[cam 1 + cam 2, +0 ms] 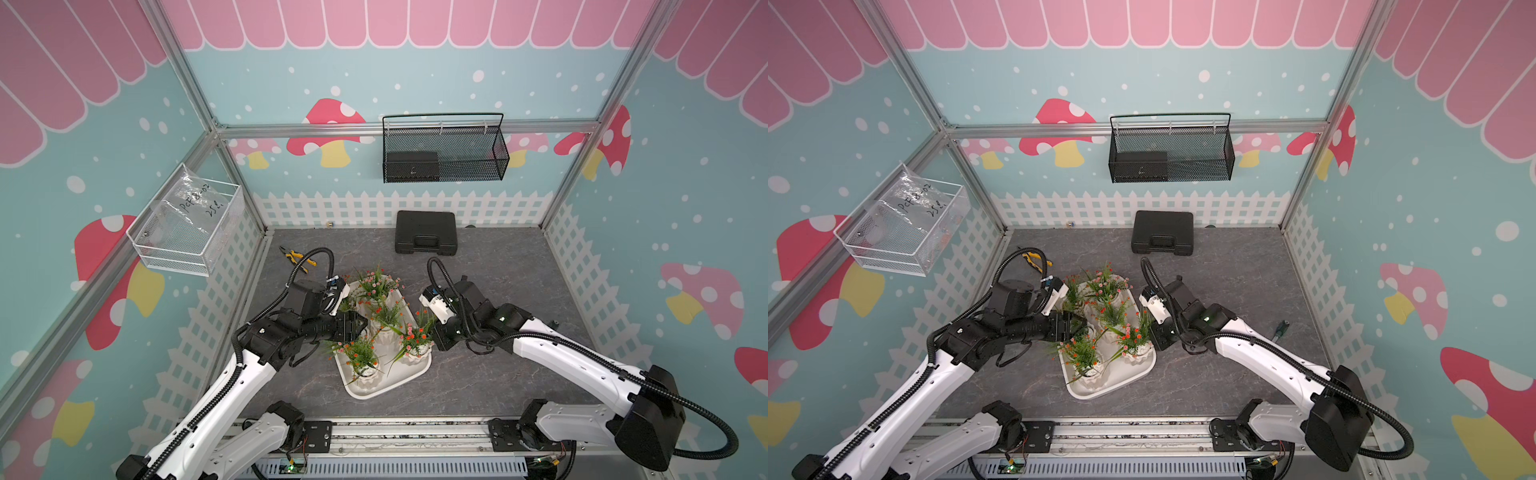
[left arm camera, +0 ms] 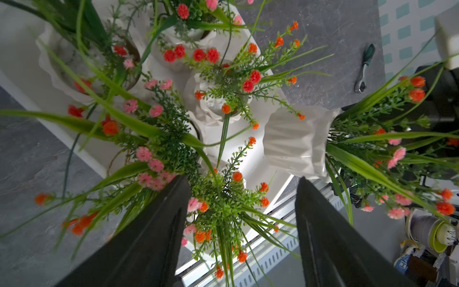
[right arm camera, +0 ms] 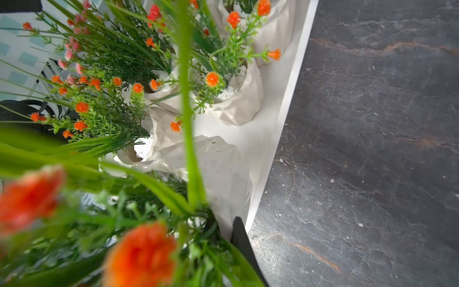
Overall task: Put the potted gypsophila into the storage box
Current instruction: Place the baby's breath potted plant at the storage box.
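Just beyond the spread left claw: one potted gypsophila.

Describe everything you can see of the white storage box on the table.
The storage box is a large shallow white tray, smooth like plastic, with rounded corners and a low raised rim. It lies flat on the grey marbled table, turned at an angle to the table's edges. Several potted gypsophila in white ribbed pots crowd its floor; only the near corner is bare.
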Tool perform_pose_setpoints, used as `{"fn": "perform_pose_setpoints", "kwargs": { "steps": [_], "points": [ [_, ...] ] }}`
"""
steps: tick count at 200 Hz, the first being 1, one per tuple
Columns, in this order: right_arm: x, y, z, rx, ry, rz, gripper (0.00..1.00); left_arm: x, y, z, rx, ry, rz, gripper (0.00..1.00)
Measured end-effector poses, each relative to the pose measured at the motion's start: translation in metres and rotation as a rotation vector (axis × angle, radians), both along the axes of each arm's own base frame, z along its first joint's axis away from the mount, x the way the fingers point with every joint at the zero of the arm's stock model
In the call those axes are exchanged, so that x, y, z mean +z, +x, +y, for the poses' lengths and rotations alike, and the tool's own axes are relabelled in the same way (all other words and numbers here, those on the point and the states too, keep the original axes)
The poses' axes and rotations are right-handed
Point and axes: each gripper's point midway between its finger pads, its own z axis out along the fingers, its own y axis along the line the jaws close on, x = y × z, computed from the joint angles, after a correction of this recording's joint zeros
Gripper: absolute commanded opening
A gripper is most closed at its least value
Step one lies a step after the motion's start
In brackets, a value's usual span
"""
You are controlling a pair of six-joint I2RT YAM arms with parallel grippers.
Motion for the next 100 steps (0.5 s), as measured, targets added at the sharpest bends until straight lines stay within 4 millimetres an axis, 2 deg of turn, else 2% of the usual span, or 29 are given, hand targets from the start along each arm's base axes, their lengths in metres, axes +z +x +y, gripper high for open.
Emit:
{"fn": "perform_pose_setpoints", "kwargs": {
  "steps": [46,100],
  "points": [
    [-0.020,-0.001,0.011,0.009,-0.043,0.025,0.00,0.003,-0.001,0.004,-0.007,0.007,0.005,0.67],
    [-0.043,0.009,0.022,-0.012,-0.073,0.041,0.00,-0.001,0.002,0.004,-0.019,-0.006,0.030,0.67]
  ]
}}
